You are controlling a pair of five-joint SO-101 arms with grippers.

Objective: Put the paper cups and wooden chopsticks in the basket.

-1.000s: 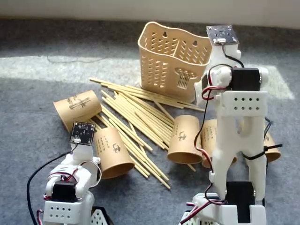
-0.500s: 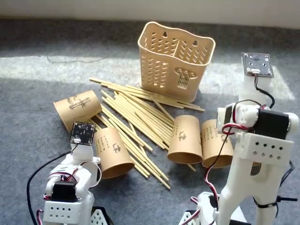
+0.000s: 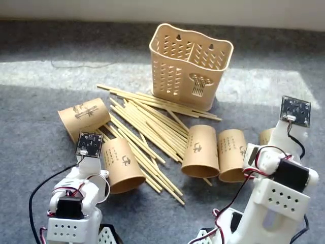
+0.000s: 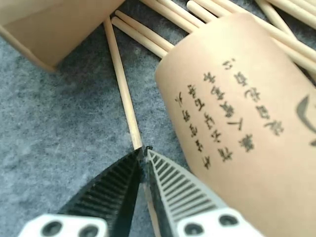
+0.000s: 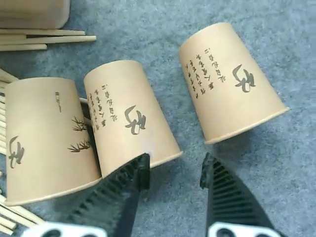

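At left end effector (image 4: 144, 154): ribbed fingers drawn together, tips meeting, low over the grey felt-like worktop (image 4: 54, 148).
Single chopstick (image 4: 122, 89): one end meets the fingertips and the shaft runs straight ahead from them. A sliver of wood shows in the slit between the fingers; cannot tell whether it is pinched or just lying underneath.
Near cup (image 4: 247, 113): paper, just beside the left end effector, printed wall facing up, resting against several chopsticks on its far side.
Far cup (image 4: 54, 24): ahead of the tips, by the single chopstick's far end.
Right end effector (image 5: 175, 170): fingers spread apart, bare worktop between them.
Middle cup (image 5: 129, 118): mouth rim turned toward the right end effector and meeting one fingertip; contact cannot be told.
Outer cup (image 5: 229, 81): ahead of the other finger, apart from it and from the middle cup, mouth rim likewise toward the end effector.
Inner cup (image 5: 47, 138): pressed side by side against the middle cup, on the side away from the outer cup, with chopstick ends beneath its edge.
Chopsticks (image 3: 147, 124): loose fanned heap on the worktop, ahead of both end effectors, stretching from the far cup to the foot of the basket.
Basket (image 3: 190, 66): tan, perforated, upright, beyond the chopsticks, well apart from both end effectors.
Task state: cups and chopsticks all lie outside the basket.
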